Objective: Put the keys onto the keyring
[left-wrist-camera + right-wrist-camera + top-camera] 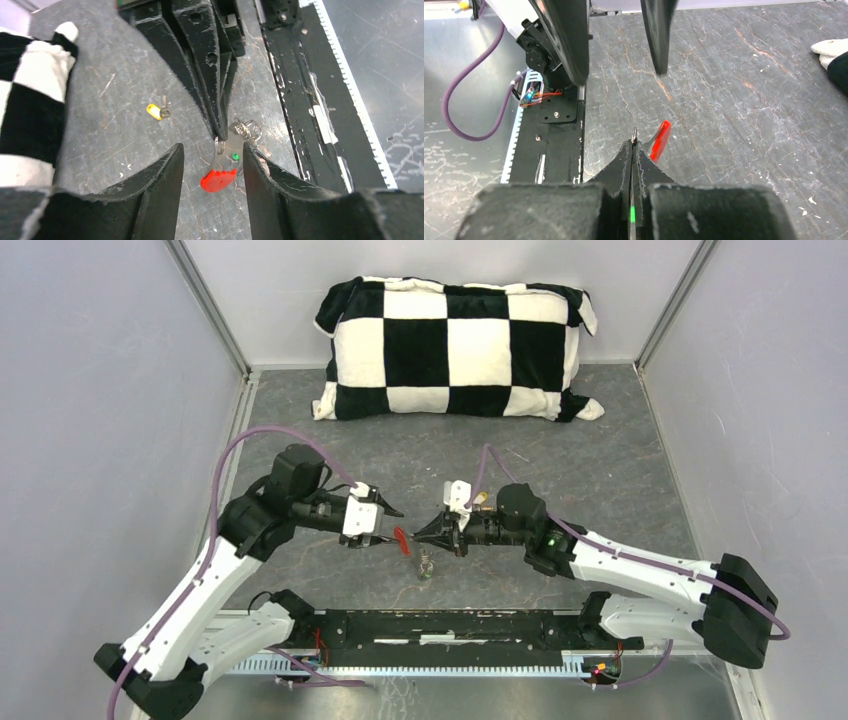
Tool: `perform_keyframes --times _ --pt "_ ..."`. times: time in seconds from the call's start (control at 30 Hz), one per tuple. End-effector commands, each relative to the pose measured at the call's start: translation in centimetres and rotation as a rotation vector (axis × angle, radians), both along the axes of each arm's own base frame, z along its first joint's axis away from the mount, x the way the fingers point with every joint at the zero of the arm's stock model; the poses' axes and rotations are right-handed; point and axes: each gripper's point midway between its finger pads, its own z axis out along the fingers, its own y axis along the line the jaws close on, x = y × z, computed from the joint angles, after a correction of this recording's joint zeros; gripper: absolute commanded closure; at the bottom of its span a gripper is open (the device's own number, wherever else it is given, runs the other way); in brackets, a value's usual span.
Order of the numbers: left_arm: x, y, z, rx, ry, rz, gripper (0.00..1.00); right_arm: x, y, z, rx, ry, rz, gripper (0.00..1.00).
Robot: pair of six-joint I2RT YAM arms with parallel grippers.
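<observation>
Grey table (600, 460); left arm (205, 585) faces right arm (625, 562) horizontally; right jaws pinch keyring (218, 179), left parted.

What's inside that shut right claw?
The keyring pokes out of the right gripper, with its red tag hanging off it. A green sliver shows between the fingers; what it belongs to is covered.

Likely a lab: panelled booth walls (100, 390), bench-bolted robot arms (190, 592)
</observation>
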Motion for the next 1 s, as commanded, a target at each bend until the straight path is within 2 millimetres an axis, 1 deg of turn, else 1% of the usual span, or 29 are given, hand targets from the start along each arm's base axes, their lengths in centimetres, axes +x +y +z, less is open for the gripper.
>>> perform_keyframes --times 0.0,0.1,0.13,0.27,0.37,0.47,0.63,0.73,0.8,0.9,0.97 --pt "0.6 0.2 2.1 -0.094 0.036 0.152 0.46 0.2 -0.5 5.9 0.287 -0.007 -0.059 1.00" --pt "1.0 0.4 1.4 -0.100 0.101 0.235 0.46 0.1 -1.5 6.8 0.400 0.027 -0.099 1.00" --pt "1.0 0.4 0.9 -0.099 0.140 0.252 0.46 0.2 -1.8 7.1 0.431 0.040 -0.114 1.00" --pt "0.5 -0.3 0.0 -0.121 0.298 0.283 0.46 -0.1 -2.7 8.8 0.559 0.069 -0.123 1.00" --pt "0.8 -0.7 -0.3 -0.141 0.343 0.306 0.46 -0.5 -2.8 9.3 0.605 0.095 -0.100 1.00" --pt "1.0 -1.1 0.0 -0.172 0.353 0.299 0.46 -0.8 -2.6 9.6 0.628 0.116 -0.076 1.00" --pt "0.8 -1.6 1.9 -0.234 0.322 0.250 0.48 -0.9 -2.3 9.4 0.625 0.129 -0.070 1.00" --pt "0.6 -1.7 2.2 -0.239 0.309 0.236 0.49 -1.1 -2.2 9.3 0.622 0.132 -0.056 1.00" --pt "0.2 -1.7 2.3 -0.238 0.301 0.205 0.52 -1.4 -2.0 9.2 0.621 0.137 -0.043 1.00" --pt "-0.8 -1.8 2.6 -0.240 0.310 0.145 0.59 -2.0 -1.6 8.9 0.607 0.143 0.000 1.00" --pt "-1.5 -2.0 2.9 -0.240 0.322 0.089 0.60 -2.2 -1.3 8.8 0.596 0.150 0.022 1.00"
